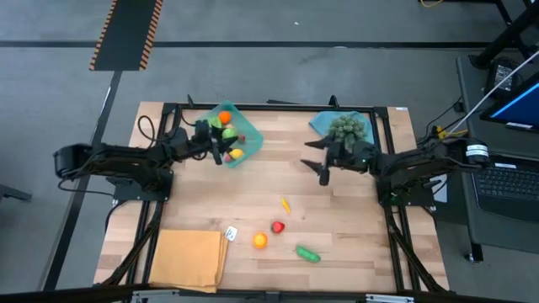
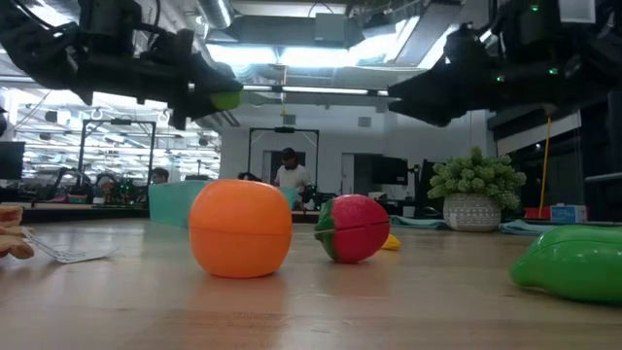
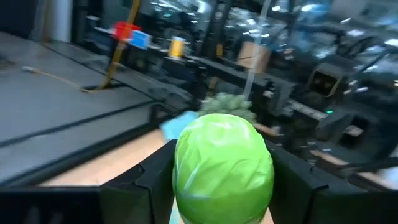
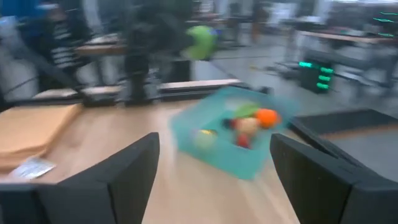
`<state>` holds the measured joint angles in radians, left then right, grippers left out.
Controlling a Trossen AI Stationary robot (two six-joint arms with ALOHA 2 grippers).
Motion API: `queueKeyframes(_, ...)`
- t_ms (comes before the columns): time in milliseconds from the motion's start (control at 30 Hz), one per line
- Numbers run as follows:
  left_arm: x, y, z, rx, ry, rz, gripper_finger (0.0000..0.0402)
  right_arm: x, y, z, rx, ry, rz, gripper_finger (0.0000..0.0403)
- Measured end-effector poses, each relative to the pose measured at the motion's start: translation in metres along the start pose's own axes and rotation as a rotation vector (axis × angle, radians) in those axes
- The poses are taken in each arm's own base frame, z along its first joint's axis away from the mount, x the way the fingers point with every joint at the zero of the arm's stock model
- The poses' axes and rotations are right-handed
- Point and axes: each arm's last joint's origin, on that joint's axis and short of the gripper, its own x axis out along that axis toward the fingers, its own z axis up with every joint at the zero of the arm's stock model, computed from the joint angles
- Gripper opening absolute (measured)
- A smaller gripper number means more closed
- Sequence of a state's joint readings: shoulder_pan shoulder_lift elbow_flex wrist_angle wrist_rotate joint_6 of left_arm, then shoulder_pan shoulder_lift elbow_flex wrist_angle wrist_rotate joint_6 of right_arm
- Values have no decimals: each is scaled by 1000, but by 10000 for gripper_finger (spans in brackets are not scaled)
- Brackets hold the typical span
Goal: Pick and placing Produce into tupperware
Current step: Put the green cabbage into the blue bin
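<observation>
1. The left hand (image 1: 217,145) is closed on a round green piece (image 3: 222,167) and hangs over the tray (image 1: 250,137), which lies at the far side of the table (image 1: 337,210). If the fingers open while the hand is high, the piece may bounce off the fruits already inside and jump over the low wall.
2. The tray sits turned at an angle (and looks light). A touch from the hand could push it or tip it.
3. The right hand (image 1: 322,165) is empty, its fingers wide open, between the tray and the grey-green cluster (image 1: 348,128). Both arms are near; a reach toward the tray may hit the left arm.
4. Four pieces wait near the front edge: yellow (image 1: 286,204), red (image 1: 278,226), orange (image 1: 259,241) and green (image 1: 307,253). The round ones may roll when they are pinched.
</observation>
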<state>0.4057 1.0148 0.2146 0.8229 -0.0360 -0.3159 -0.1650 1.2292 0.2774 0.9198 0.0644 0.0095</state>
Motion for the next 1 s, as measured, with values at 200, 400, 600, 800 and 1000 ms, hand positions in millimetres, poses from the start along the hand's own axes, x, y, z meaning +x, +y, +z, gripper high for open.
queueKeyframes(200,-5,5,-3,84,38,159,188,-6,-2,-4,33,7,-47,308)
queueKeyframes(400,-9,9,-1,160,28,290,187,-6,-2,-5,34,13,-48,308)
queueKeyframes(600,-10,12,-3,196,48,369,189,-6,-2,-6,33,24,-48,308)
queueKeyframes(800,-10,12,-3,195,47,369,186,-6,-2,-7,36,31,-49,308)
queueKeyframes(1000,-1,13,8,195,197,431,186,-6,-2,-7,36,34,-49,308)
